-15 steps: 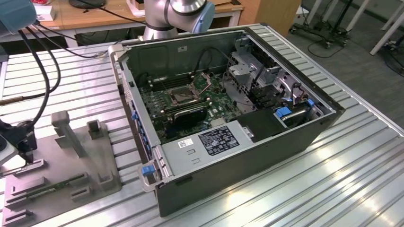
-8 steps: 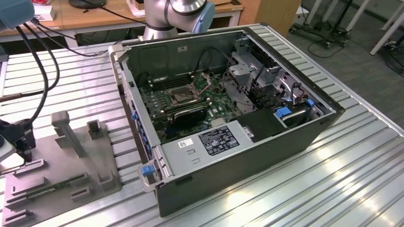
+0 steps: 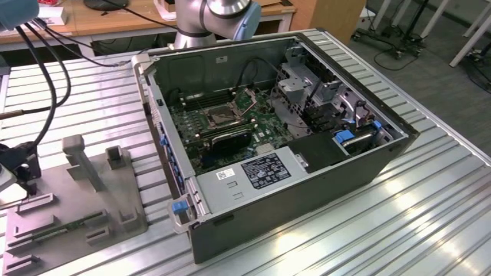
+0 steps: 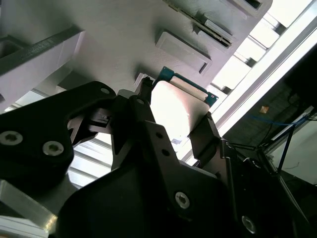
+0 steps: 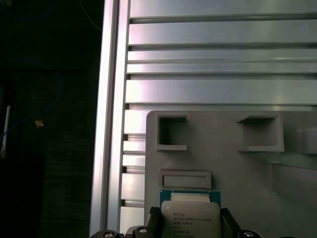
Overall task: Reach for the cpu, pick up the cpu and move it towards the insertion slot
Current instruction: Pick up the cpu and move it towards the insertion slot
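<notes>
Black claw [image 4: 174, 119] pinches the chip [image 5: 190, 218] by two opposite edges, at the grey tray [image 5: 223, 148] near the worktop's [image 5: 223, 34] edge. I judge pickup underway; reaching the socket [image 3: 217, 118] needs a level lift.

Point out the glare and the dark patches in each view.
Exterior view: bright streaks on the ribbed table, inside of the computer case shaded. Second wrist view: the chip is washed out white, the end effector nearly black against it. First wrist view: chip evenly lit, off-table side dark.
</notes>
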